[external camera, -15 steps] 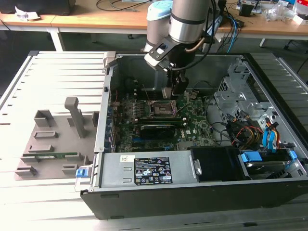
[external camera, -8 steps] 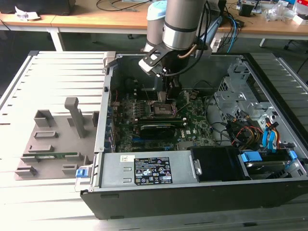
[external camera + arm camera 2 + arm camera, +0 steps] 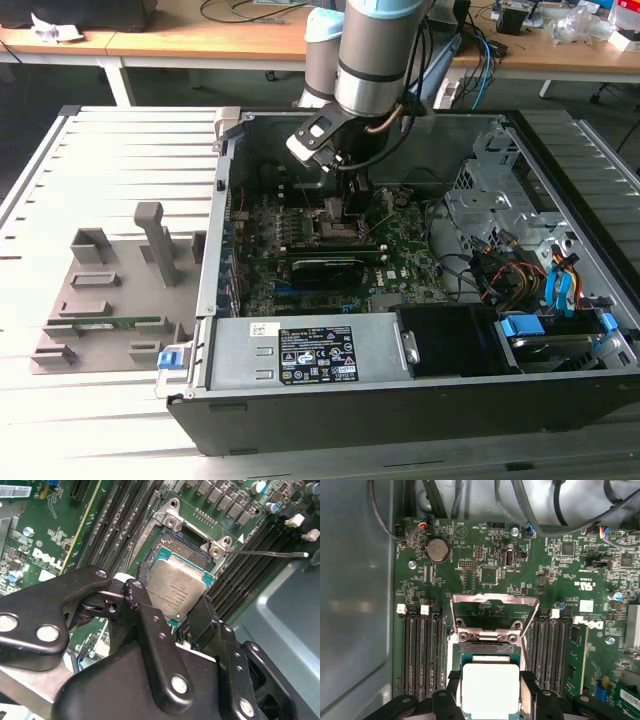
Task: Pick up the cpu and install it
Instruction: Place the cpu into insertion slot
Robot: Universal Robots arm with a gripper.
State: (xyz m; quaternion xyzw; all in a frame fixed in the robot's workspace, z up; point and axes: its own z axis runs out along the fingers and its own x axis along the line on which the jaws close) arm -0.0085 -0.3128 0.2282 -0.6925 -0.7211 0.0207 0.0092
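The arm (image 3: 375,60) reached down into the open computer case (image 3: 400,425), which lay on its side on the slatted worktop (image 3: 120,140). The jaws were closed on the cpu (image 3: 490,690), pressing against two opposite edges of it. In both wrist views the chip (image 3: 180,587), silver top upward, sat directly over the socket (image 3: 167,544) on the green motherboard (image 3: 485,575). Whether it was fully seated could not be told. The socket's metal lid (image 3: 495,600) stood swung open beyond the chip, and a thin lever (image 3: 270,554) lay out to one side. Rows of black memory slots (image 3: 417,650) ran along both sides of the socket. To the exterior view's left of the case, a grey holder (image 3: 110,300) rested on the worktop with a green memory stick (image 3: 120,322) in it.
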